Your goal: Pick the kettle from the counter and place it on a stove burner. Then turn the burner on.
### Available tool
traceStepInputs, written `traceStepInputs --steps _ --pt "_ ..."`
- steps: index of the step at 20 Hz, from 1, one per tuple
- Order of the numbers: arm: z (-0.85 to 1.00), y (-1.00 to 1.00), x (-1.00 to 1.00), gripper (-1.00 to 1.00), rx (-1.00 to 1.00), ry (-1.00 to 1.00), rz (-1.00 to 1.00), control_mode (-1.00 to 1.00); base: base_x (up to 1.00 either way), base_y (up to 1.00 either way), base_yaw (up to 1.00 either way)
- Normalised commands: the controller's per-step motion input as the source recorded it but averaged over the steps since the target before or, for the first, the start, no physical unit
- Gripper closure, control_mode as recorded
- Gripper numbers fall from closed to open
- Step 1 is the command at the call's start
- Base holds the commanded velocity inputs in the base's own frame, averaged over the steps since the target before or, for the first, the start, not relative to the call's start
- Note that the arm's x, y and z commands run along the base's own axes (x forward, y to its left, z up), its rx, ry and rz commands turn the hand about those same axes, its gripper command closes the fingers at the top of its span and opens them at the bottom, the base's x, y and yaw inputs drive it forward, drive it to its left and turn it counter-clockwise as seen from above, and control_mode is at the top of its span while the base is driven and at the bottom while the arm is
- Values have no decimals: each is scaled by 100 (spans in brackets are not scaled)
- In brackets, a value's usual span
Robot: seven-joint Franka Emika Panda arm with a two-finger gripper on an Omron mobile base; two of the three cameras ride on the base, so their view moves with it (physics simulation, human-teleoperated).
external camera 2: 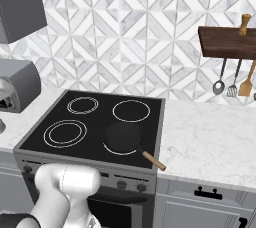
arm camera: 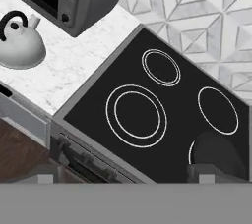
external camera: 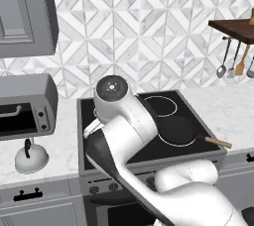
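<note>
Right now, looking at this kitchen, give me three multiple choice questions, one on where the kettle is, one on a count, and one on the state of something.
1. Where does the kettle sit?
A. On the largest burner
B. On the counter left of the cooktop, below the toaster oven
C. On the wall shelf

2. How many ring-marked burner circles show uncovered on the cooktop?
A. One
B. Three
C. Six

3. What is the state of the largest double-ring stove burner?
A. Bare, nothing on it
B. Covered by the frying pan
C. Holding the kettle

Answers: 1 B, the left base view shows the kettle on marble beside the stove. 2 B, three circles lie bare, while the frying pan covers most of a fourth. 3 A, its rings show whole in the right base view and the hand view.
</note>
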Motion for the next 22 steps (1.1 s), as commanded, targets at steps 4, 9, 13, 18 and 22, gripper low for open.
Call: traceStepInputs --steps 4,9,13,18,22 --pt "-1 100 -14 -100 -10 -16 7 -100 0 0 0" --pt "0 100 4 -100 -9 -8 1 -100 0 0 0" --pt "-26 100 40 -100 -1 -1 0 -100 0 0 0" --pt "-32 54 51 -100 0 0 0 -100 0 0 0" --pt "-47 0 24 -100 5 0 0 -100 0 0 0"
